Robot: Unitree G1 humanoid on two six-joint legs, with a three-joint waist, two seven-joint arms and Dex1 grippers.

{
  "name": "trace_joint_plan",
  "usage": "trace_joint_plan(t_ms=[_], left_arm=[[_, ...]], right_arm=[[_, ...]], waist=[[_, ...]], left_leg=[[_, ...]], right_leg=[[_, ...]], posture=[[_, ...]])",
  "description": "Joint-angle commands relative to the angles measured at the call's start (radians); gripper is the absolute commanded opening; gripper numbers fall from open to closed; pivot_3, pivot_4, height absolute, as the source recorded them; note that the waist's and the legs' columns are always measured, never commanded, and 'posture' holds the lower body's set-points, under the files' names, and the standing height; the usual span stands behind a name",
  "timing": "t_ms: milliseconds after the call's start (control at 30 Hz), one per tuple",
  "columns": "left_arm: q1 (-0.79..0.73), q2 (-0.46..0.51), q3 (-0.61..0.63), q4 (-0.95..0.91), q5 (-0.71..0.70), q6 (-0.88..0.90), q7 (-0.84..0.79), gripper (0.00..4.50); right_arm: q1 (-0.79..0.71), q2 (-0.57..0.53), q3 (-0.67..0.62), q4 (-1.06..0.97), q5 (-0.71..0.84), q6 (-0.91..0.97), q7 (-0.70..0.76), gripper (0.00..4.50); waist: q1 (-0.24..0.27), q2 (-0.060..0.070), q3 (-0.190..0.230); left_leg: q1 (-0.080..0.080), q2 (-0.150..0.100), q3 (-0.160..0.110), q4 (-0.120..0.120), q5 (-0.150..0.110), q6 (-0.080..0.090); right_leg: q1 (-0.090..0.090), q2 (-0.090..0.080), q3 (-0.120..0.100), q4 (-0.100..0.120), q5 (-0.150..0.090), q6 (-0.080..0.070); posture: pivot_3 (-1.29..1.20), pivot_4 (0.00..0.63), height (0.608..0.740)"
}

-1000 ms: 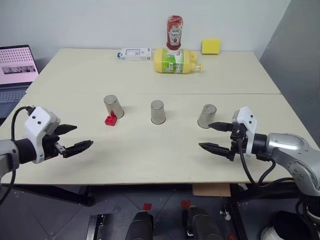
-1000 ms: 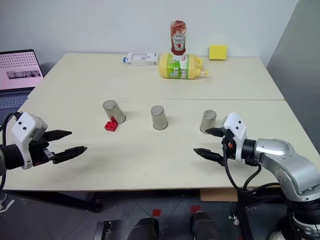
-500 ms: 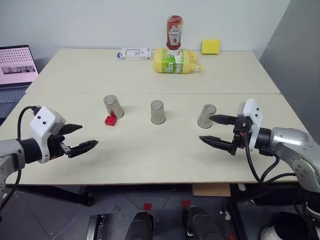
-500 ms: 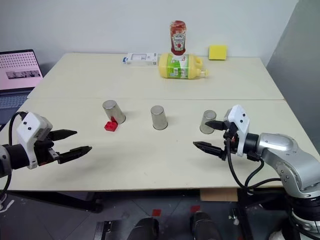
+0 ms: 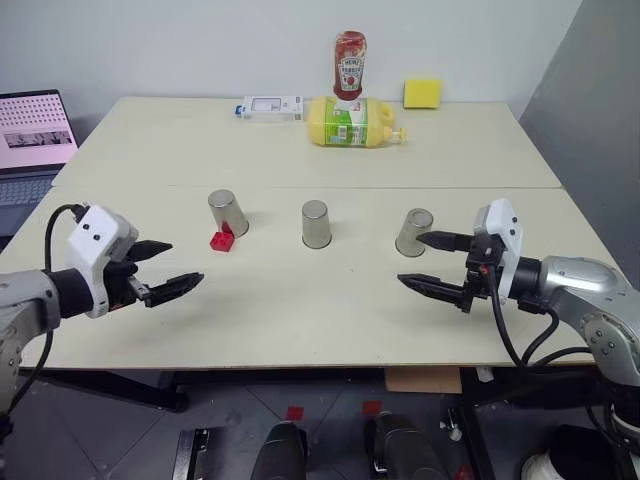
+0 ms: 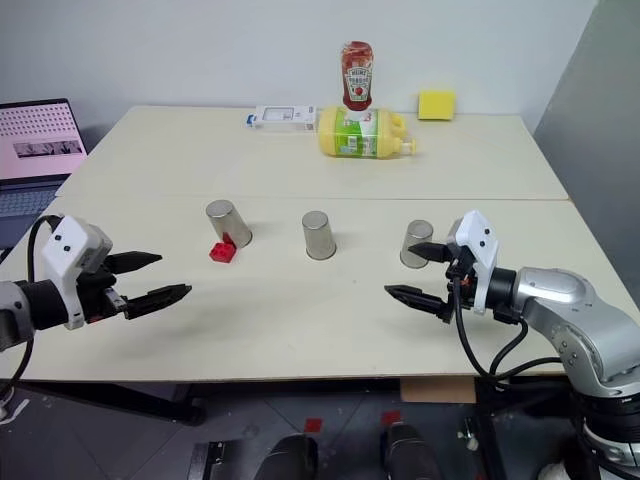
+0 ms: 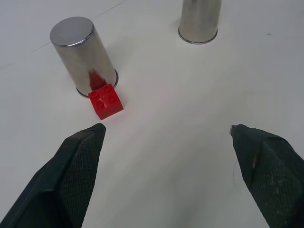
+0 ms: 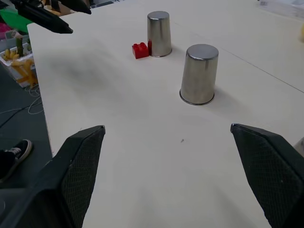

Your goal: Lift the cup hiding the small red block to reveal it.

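Left arm has the shorter reach to the block's cup!
Left gripper gapes wide, empty; the cup stands upside down at its one o'clock, small red block touching its base. Right gripper, wide too, sits well apart.
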Motion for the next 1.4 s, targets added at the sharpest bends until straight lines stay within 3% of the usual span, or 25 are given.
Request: trace_joint_plan(t_ms=[33,367,700,1400], left_arm=[[-0.044,0.007,0.003,-0.003,-0.015,-0.009,-0.003,4.48],[-0.126,0.006,-0.056,0.053,0.005,-0.034,-0.015,4.48],[-0.064,0.001,-0.026,0.039,0.007,-0.046,0.004,4.48],[-0.108,0.0,0.002,0.046,-0.045,0.005,0.022,4.48]], right_arm=[[-0.008,0.007,-0.016,-0.032,-0.001,-0.029,-0.008,4.5],[0.034,-0.005,-0.051,-0.064,0.016,-0.017,-0.027,4.5],[0.005,-0.011,-0.032,-0.061,0.028,0.006,-0.014,4.5],[-0.015,-0.009,-0.009,-0.06,0.035,0.013,-0.006,4.5]], waist=[[0.0,0.0,0.0],[0.0,0.0,0.0],[0.0,0.0,0.0],[0.0,0.0,0.0]], left_leg=[[0.0,0.0,0.0,0.0,0.0,0.0],[0.0,0.0,0.0,0.0,0.0,0.0],[0.0,0.0,0.0,0.0,0.0,0.0],[0.0,0.0,0.0,0.0,0.0,0.0]], right_leg=[[0.0,0.0,0.0,0.0,0.0,0.0],[0.0,0.0,0.0,0.0,0.0,0.0],[0.0,0.0,0.0,0.0,0.0,0.0],[0.0,0.0,0.0,0.0,0.0,0.0]], posture=[[0.0,0.15,0.74],[0.0,0.15,0.74],[0.0,0.15,0.74],[0.0,0.15,0.74]])
